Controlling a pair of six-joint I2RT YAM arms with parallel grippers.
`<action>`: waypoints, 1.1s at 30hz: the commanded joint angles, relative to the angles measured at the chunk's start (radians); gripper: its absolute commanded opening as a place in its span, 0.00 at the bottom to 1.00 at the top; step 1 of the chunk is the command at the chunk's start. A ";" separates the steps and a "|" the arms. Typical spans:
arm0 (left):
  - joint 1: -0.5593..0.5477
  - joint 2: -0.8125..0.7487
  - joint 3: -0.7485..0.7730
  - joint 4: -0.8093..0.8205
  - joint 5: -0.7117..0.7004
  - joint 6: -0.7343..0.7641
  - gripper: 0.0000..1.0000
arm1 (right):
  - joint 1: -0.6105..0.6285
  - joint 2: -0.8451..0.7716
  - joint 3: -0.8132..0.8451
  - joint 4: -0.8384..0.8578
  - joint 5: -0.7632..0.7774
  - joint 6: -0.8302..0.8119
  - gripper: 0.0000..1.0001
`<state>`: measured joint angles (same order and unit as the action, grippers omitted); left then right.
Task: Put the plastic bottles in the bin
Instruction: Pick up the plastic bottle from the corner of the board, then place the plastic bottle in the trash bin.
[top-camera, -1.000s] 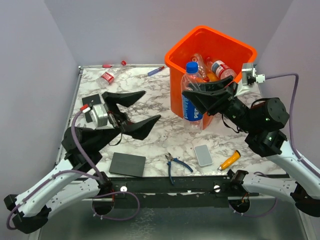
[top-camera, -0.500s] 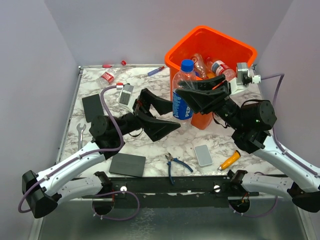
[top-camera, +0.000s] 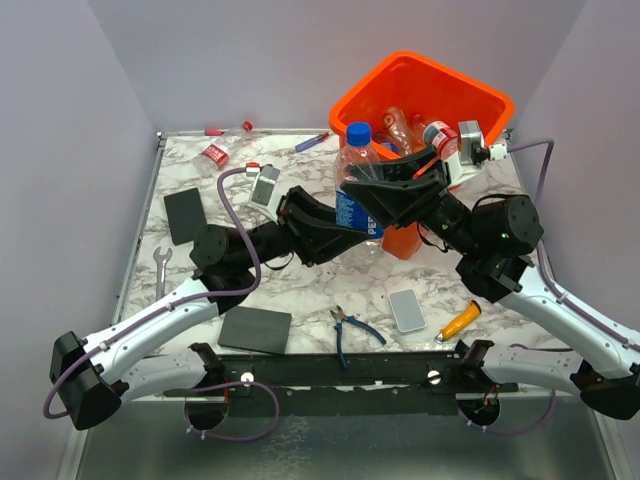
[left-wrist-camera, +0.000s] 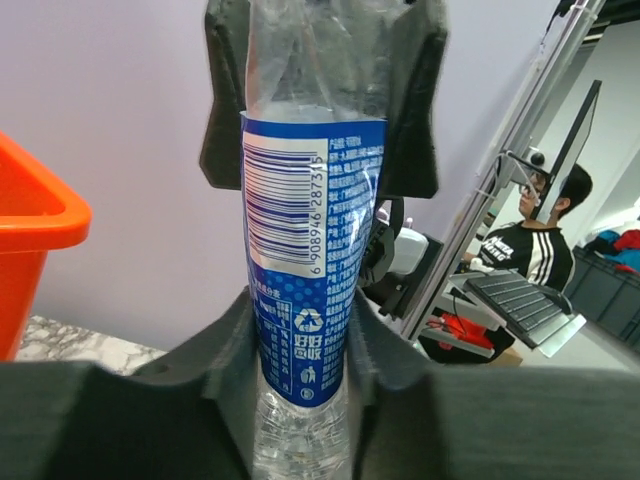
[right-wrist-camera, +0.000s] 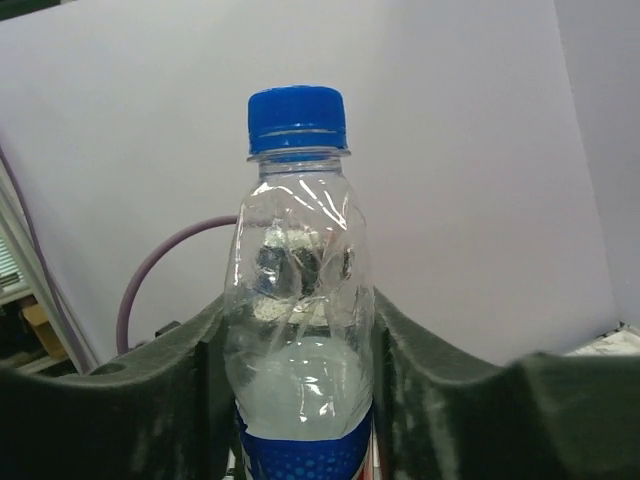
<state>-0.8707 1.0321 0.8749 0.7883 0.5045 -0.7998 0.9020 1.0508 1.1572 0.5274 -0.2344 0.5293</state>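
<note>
Over the last second your left arm has swung in from the left side of the table (top-camera: 300, 290), and the left gripper (top-camera: 335, 228) now meets the blue-labelled bottle (top-camera: 356, 185) that the right gripper (top-camera: 392, 190) has carried up and leftward, away from the bin (top-camera: 480, 95). In the left wrist view, the left fingers (left-wrist-camera: 225, 350) press both sides of the lower label. In the right wrist view, the right fingers (right-wrist-camera: 195, 370) hug the bottle around the top of the label. So both grippers are clamped on one bottle, which looks like a handover rather than a drop.

That bottle hangs off the table, tilted slightly, just beside the bin's near-left wall, its cap higher than the rim and not yet over the opening. You have open air above the bin, where several bottles (top-camera: 440, 135) already lie. The rolled rim is the edge to clear, so lift before moving right. A red-labelled bottle (top-camera: 215, 153) waits near the far-left corner.
</note>
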 joint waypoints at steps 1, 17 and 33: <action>-0.015 -0.031 -0.013 0.018 0.036 0.042 0.19 | 0.002 -0.019 0.069 -0.142 0.021 -0.054 0.56; -0.015 -0.072 0.066 -0.365 -0.004 0.322 0.18 | 0.002 0.111 0.666 -0.951 0.104 -0.276 0.84; -0.014 -0.072 0.067 -0.383 -0.008 0.326 0.17 | 0.002 0.201 0.762 -1.130 0.199 -0.272 0.45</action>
<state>-0.8795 0.9737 0.9165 0.4091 0.5068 -0.4889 0.9031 1.2793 1.9118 -0.5797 -0.0746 0.2611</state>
